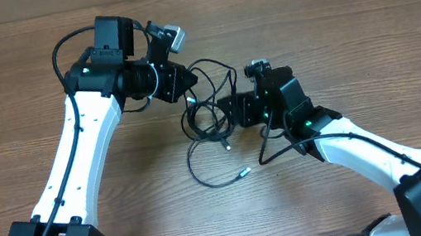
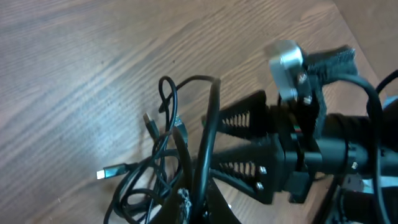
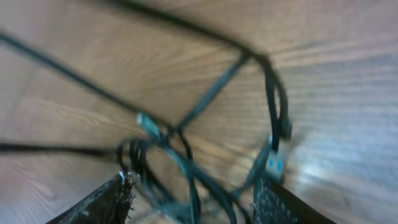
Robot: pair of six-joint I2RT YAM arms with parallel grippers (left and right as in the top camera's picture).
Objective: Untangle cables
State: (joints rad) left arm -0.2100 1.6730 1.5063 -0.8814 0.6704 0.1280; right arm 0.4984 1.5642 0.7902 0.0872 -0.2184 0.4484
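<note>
The cables (image 1: 211, 108) lie as a black tangle at mid-table, between both grippers. One strand loops toward the front and ends in a silvery plug (image 1: 244, 172). My left gripper (image 1: 188, 85) sits at the tangle's far left side. In the left wrist view it (image 2: 200, 208) is shut on a cable strand (image 2: 208, 127) that rises from its fingers. My right gripper (image 1: 228, 109) is at the tangle's right side. In the right wrist view it (image 3: 193, 205) stands open, with blurred cable loops (image 3: 186, 168) and a blue-tipped plug (image 3: 274, 163) between its fingers.
The wooden table (image 1: 347, 22) carries only the cables. Both arms meet close together at the centre; the right gripper's ribbed fingers (image 2: 242, 118) show just beyond the left one. A thick black arm wire (image 1: 59, 53) arcs beside the left wrist.
</note>
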